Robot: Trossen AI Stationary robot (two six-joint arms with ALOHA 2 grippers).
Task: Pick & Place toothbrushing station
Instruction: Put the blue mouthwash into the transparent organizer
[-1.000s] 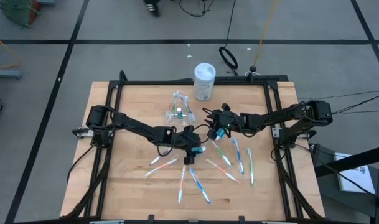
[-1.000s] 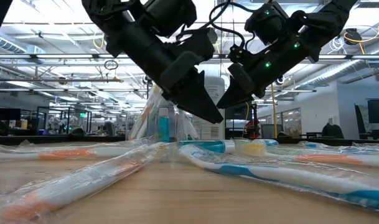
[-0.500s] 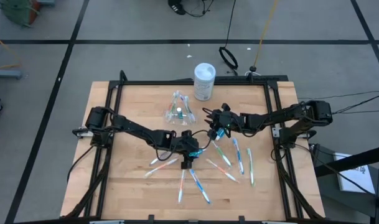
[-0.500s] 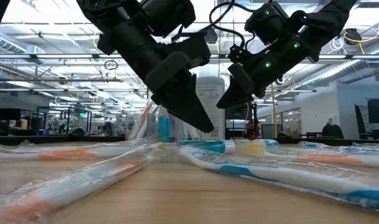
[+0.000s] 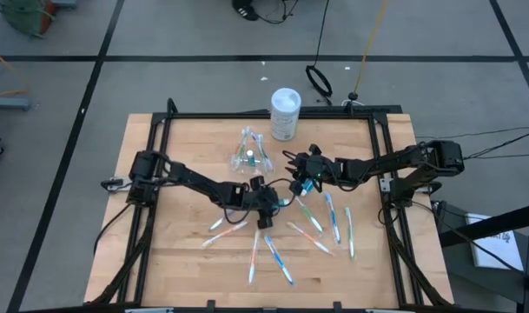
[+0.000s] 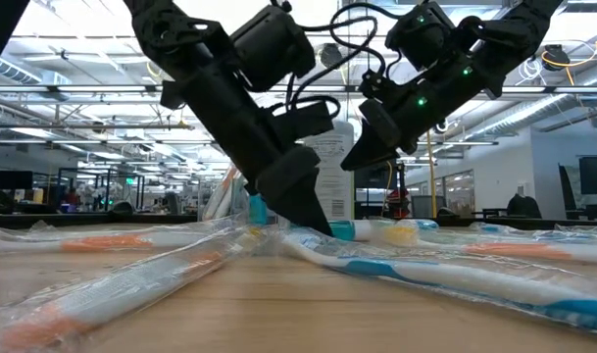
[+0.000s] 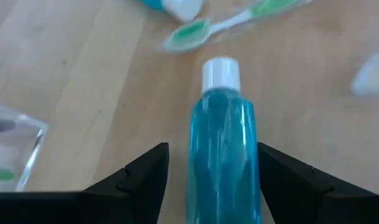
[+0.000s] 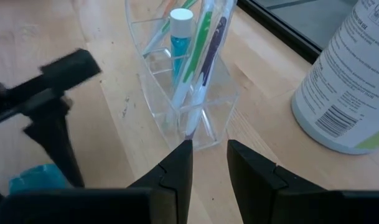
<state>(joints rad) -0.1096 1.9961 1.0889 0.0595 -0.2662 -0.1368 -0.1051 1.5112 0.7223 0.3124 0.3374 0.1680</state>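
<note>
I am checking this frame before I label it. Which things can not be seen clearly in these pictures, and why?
- Toothpaste tube between the open left fingers: its lower end is cut off by the left wrist view's edge.
- Clear cup: in the low view the left arm hides most of it.
- White container: the right wrist view's edge cuts it off.
- Toothbrushes on the table: too small in the high view to count surely.

The small toothpaste tube (image 7: 223, 155) was translucent blue with a white cap, lying on the pale, grained wooden table (image 7: 77, 68). A toothbrush (image 7: 229, 23) beyond it had a green head. The clear plastic cup (image 8: 195, 99) held another blue tube (image 8: 179, 37) beside green and purple-handled brushes. The cylindrical container (image 8: 348, 81) was white, printed with black text and a barcode. The fingers (image 7: 142, 180) were black.
</note>
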